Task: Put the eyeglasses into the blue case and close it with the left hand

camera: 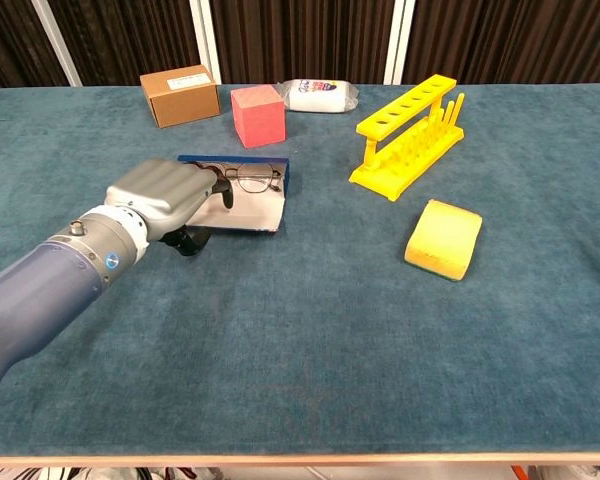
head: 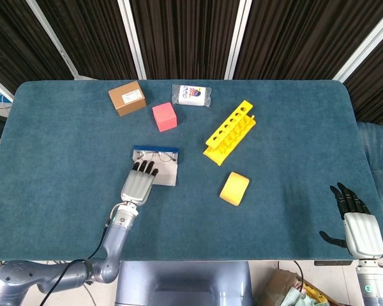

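Clearly the left hand (camera: 165,195) is the one at work: its dark fingers (head: 143,167) reach over the near flap of the open blue case (camera: 265,185), and from neither view can it be told whether they pinch anything or merely rest on the pale lining. The eyeglasses (camera: 248,178) lie inside the case, just beyond the fingertips and close against the blue far wall, lenses up, and apparently untouched.

With the glasses seemingly seated, the step in hand looks like the closing. To do it well, the fingers should get under or behind one half of the case and swing it over without dragging the frame along; a slow fold with the fingertips kept off the lenses would help, as would checking that no temple arm juts past the rim before pressing shut. The case is light and may slide on the tabletop (head: 64,166), so downward pressure should come late.

Further out from the fingers stand a pink cube (head: 165,116), a cardboard box (head: 127,97) and a yellow rack (head: 230,132). The right hand (head: 360,229) hovers well apart at the tabletop's edge, fingers spread and holding nothing.
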You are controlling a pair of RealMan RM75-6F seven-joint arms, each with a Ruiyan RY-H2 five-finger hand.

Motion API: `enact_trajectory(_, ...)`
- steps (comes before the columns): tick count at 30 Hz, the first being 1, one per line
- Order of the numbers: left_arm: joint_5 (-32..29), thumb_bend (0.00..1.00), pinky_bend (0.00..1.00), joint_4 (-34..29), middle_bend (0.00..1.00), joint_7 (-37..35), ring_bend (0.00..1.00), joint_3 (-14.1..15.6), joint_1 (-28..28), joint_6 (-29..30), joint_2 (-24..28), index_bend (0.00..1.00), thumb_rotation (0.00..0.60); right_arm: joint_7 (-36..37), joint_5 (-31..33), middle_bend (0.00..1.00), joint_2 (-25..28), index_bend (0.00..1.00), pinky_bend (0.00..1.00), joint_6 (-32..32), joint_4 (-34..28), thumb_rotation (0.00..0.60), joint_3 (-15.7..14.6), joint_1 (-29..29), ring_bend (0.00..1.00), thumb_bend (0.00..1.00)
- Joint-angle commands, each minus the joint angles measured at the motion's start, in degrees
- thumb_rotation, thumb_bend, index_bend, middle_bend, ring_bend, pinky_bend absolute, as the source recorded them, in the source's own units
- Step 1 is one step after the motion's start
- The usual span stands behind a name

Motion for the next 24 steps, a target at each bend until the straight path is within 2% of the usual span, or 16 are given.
enact_trajectory(1,0.0,0.48,0.19,0.4,0.14,0.2,0.11,-0.5,-0.1,0.0,-0.3,0.31,0.6,0.0,0.0,0.0,0.0,0.0,0.19,0.0,0.0,0.6,0.0,0.0,0.09,0.17)
enact_trajectory(24,1.3,0.47,0.19,4.5,0.14,-0.1,0.11,-5.0,-2.6,-0.4,-2.9,0.36,0.6,0.1,0.6,0.0,0.3,0.0,0.19,-0.3,-0.5,0.6,0.1,-0.1,0.09,0.17)
